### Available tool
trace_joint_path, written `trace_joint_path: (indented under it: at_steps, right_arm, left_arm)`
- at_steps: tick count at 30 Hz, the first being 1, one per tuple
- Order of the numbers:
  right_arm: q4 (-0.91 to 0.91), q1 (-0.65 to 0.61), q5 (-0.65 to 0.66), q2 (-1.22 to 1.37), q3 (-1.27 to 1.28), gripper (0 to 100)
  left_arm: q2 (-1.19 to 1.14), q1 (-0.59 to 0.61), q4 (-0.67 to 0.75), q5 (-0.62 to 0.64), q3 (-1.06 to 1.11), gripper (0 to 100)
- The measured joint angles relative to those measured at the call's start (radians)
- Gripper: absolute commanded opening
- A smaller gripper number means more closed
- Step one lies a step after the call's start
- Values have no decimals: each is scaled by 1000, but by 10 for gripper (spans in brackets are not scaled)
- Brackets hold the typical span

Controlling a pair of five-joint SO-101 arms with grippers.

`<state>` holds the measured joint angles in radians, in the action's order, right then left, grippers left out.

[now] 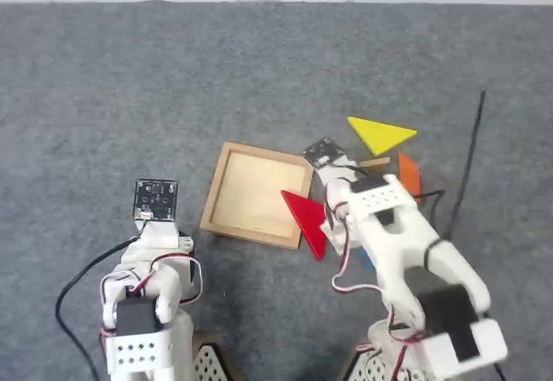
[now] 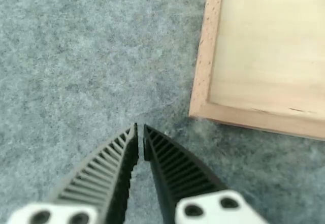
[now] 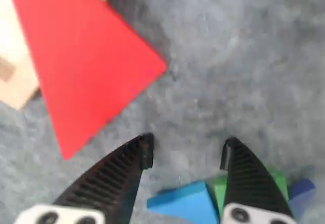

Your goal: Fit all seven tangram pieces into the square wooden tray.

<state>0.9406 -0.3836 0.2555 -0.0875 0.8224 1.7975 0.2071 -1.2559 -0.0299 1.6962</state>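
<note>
The square wooden tray lies mid-table with nothing inside it; its corner shows in the left wrist view as tray. A red triangle rests tilted on the tray's right rim, and appears as red triangle in the right wrist view. My right gripper hangs open just right of it, over the carpet, with a blue piece and a green piece below its fingers. A yellow triangle and an orange piece lie behind. My left gripper is shut on nothing, left of the tray.
Grey carpet covers the table. A black cable runs along the right side. A pale wooden piece lies by the right arm's wrist. Open carpet stretches behind and left of the tray.
</note>
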Motion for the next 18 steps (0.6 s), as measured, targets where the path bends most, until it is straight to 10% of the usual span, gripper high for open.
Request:
trace_joint_path:
  at_steps: [18]
  right_arm:
    - [6,-183,-49,133,-281,216]
  left_arm:
    - [0,0,0,0,0,18]
